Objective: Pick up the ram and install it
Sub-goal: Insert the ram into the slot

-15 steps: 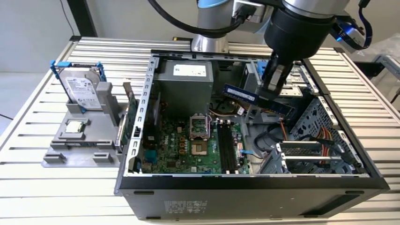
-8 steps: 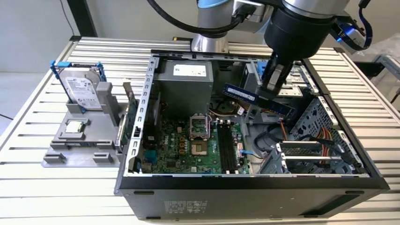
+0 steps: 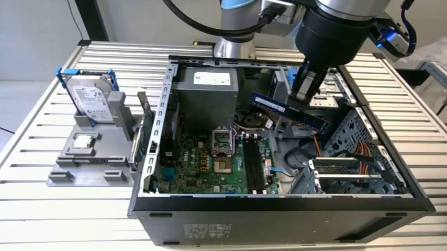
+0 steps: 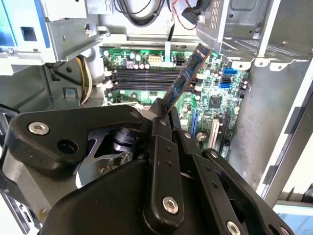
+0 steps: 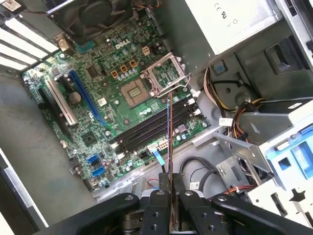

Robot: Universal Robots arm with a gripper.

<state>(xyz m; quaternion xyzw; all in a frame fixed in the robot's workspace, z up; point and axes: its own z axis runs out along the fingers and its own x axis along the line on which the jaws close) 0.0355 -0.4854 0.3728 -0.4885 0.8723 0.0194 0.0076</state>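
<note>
1. Gripping the ram (image 3: 271,104) near its middle, the claw (image 3: 297,102) is clenched on it, and in the exterior view both ends of the stick jut out past the fingers.
2. From the first wrist view, the ram (image 5: 169,142) shows edge-on, a thin line running straight out from the claw (image 5: 169,188).
3. In the second wrist view the ram (image 4: 188,73) slants away from the claw (image 4: 161,115), out over the board (image 4: 215,98).
4. The stick hangs inside the open case (image 3: 279,201), above the slots (image 3: 255,167) and well clear of them, so it is not seated.
5. To my eye it lies across the slots (image 5: 151,128) rather than along them, and one end looks lower than the other.
6. Doing this step well, I judge, means keeping the grip firm, levelling the stick, and lining its long edge up with one slot.
7. The cables (image 3: 349,151) close by look like the thing most likely to snag it.
</note>
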